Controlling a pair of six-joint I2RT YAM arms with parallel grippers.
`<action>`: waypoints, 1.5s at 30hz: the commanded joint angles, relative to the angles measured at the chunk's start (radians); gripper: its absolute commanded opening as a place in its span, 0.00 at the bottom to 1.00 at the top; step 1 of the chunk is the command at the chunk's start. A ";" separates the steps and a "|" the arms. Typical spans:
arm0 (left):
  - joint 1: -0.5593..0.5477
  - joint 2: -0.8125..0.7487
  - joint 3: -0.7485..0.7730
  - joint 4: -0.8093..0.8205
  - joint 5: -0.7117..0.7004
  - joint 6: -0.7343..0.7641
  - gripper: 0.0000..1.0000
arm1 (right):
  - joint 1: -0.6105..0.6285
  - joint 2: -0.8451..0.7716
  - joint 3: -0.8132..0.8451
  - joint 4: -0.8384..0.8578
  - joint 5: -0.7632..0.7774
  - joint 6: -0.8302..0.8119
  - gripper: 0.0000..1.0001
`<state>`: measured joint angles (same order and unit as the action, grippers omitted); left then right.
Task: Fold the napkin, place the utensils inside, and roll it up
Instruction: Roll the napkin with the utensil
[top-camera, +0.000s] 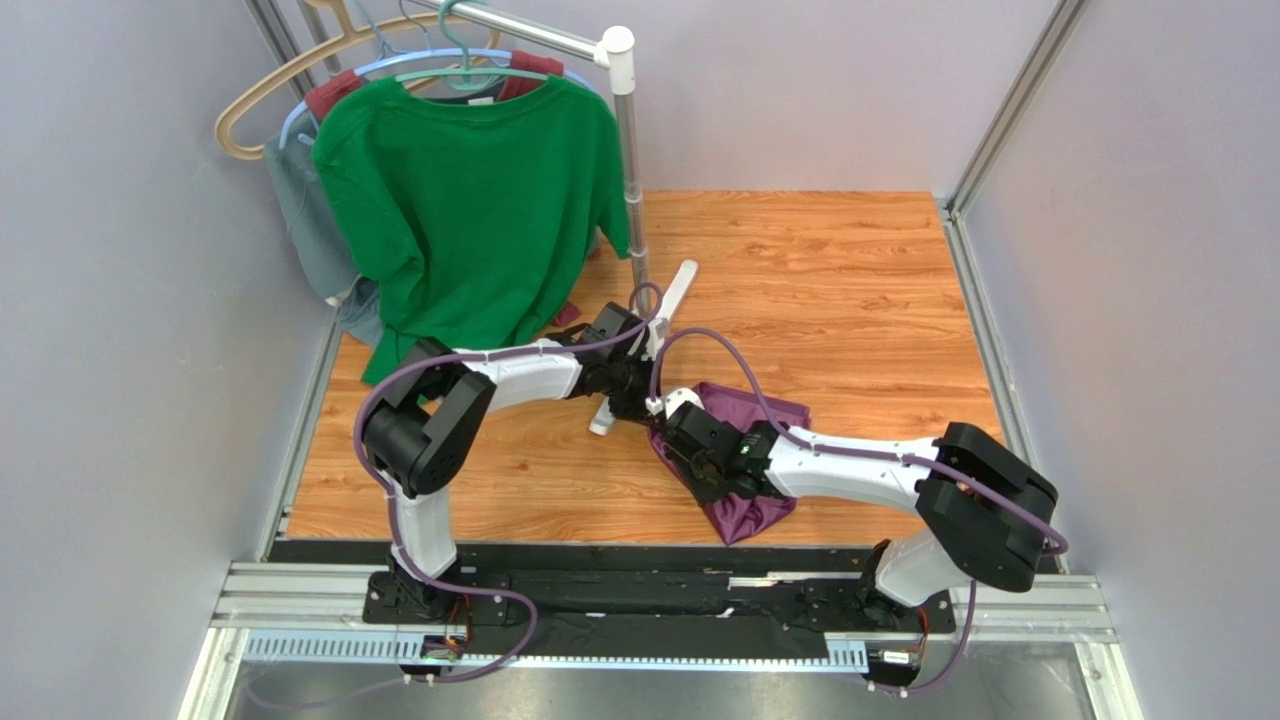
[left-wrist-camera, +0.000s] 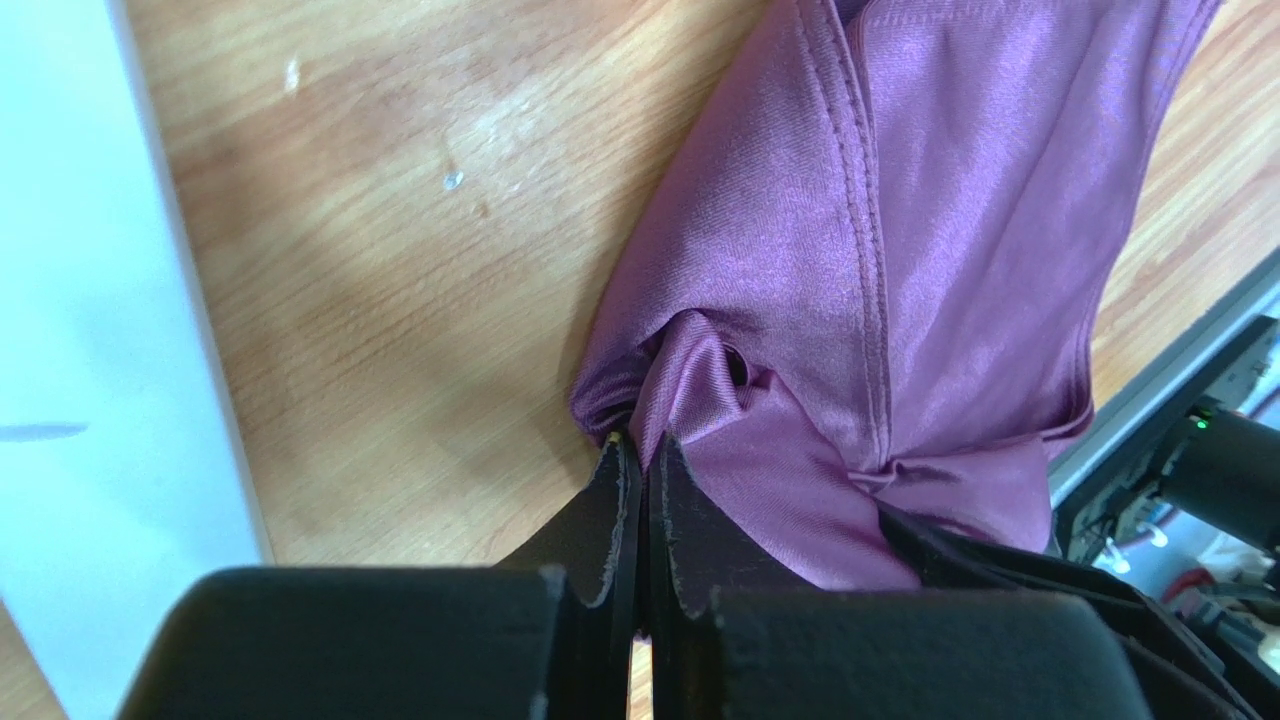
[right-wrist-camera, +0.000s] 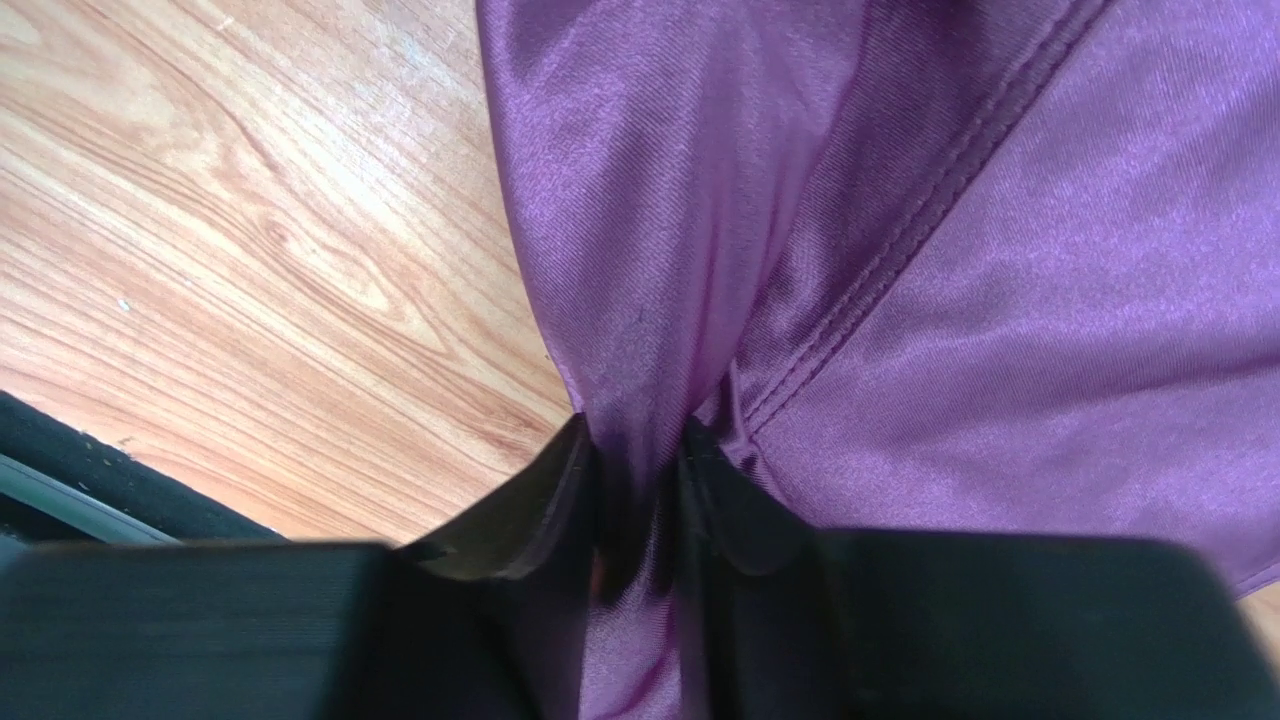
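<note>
Top external: left gripper (left-wrist-camera: 646, 455), right gripper (right-wrist-camera: 639, 450) pinch napkin (top-camera: 742, 515), right arm (top-camera: 842, 462) covering part; green shirt (top-camera: 473, 210) behind.

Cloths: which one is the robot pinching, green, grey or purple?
The purple napkin on the table. The left gripper and right gripper pinch it; the green shirt and grey garment hang on the rack.

Wooden table (top-camera: 842, 300) carries crumpled napkin (top-camera: 747, 515)
</note>
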<state>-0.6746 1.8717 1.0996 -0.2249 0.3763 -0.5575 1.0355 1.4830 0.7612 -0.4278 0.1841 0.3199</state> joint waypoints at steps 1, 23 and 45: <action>0.017 -0.091 -0.036 0.056 0.033 -0.013 0.14 | -0.008 0.025 -0.049 0.011 -0.052 0.073 0.21; 0.063 -0.269 -0.193 0.216 0.064 -0.022 0.71 | -0.354 -0.098 -0.290 0.369 -0.698 0.097 0.11; 0.061 -0.175 -0.262 0.521 0.187 -0.041 0.68 | -0.629 0.094 -0.280 0.446 -0.960 0.110 0.06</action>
<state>-0.6132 1.6802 0.8444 0.1791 0.5198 -0.5907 0.4217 1.5269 0.4786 0.0170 -0.8169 0.4423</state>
